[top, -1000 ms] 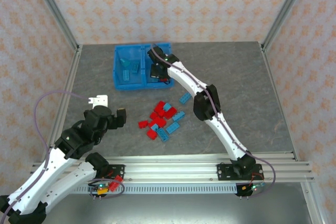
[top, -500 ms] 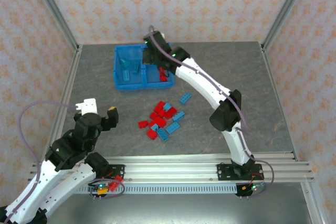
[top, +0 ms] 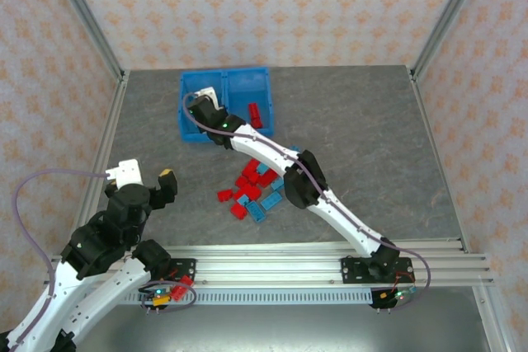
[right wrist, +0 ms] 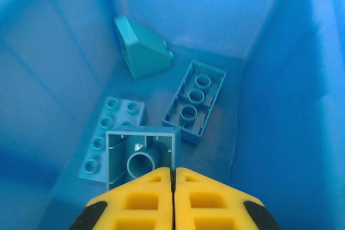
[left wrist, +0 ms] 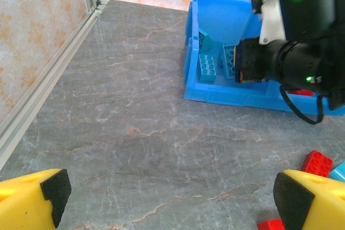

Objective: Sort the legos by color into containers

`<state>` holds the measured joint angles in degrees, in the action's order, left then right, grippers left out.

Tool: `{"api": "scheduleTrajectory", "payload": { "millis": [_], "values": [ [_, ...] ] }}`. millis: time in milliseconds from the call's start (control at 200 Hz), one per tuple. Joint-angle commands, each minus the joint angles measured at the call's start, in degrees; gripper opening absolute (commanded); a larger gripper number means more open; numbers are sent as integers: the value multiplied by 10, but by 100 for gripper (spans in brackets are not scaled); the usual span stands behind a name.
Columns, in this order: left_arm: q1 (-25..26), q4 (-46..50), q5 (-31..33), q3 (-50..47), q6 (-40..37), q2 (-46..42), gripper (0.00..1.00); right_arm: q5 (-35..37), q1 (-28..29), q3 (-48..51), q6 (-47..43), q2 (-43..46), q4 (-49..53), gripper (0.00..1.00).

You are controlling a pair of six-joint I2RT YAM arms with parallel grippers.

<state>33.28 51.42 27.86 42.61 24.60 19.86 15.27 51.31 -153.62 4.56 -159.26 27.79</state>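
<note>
- The right gripper (right wrist: 173,175) hangs low inside the left compartment (right wrist: 218,157) of the blue bin (top: 247,71), its fingers closed on the thin wall of a brick.
- Held at its tips is this small light-blue square brick (right wrist: 141,153), hollow side showing and raised above the other bricks.
- Further ahead are an upturned two-by-four brick (right wrist: 194,100), a studs-up brick (right wrist: 110,136) to the left, and a sloped piece (right wrist: 143,52) farthest off. All are light blue, so this looks like that colour's side.
- A red brick (top: 256,113) lies in the other compartment, to this gripper's right.
- The left gripper (left wrist: 171,193) is spread wide and empty above the table (left wrist: 135,133). The mixed pile (top: 256,187) is off to its right, and it is probably waiting clear of the crossing arm.
</note>
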Motion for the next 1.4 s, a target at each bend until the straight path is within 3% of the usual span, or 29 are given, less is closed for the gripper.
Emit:
{"api": "scheduleTrajectory", "payload": {
  "millis": [0,30,80,190,345,420,536,646,781,901,996,1256,1391],
  "values": [
    [2,19,-4,6,15,-4,100,14,1,-36,-21,26,-6,27],
    [1,17,-6,3,16,-3,100,9,3,-32,-22,34,-1,33],
    [1,10,-12,-3,20,-2,100,0,7,-23,-26,56,4,35],
    [2,-9,-53,-12,28,8,100,-45,9,7,6,127,16,33],
    [2,-25,-163,-8,53,76,100,-51,4,96,74,275,78,31],
    [2,-23,-220,2,93,142,100,-59,-3,204,104,388,115,31],
    [5,-66,-312,-12,148,233,100,-149,-12,454,82,594,112,37],
    [12,-143,-339,-55,189,288,100,-257,-19,659,64,763,134,60],
    [13,-201,-359,-58,187,378,99,-345,-21,780,72,889,229,73],
    [13,-239,-393,-47,203,469,99,-398,-21,836,75,927,284,88],
    [14,-265,-381,-45,222,520,99,-429,-21,849,74,923,290,97],
    [14,-267,-281,-17,260,583,98,-442,-21,843,64,903,277,98],
    [14,-274,-281,-16,269,614,83,-435,-20,833,57,887,283,98]
  ]
}}
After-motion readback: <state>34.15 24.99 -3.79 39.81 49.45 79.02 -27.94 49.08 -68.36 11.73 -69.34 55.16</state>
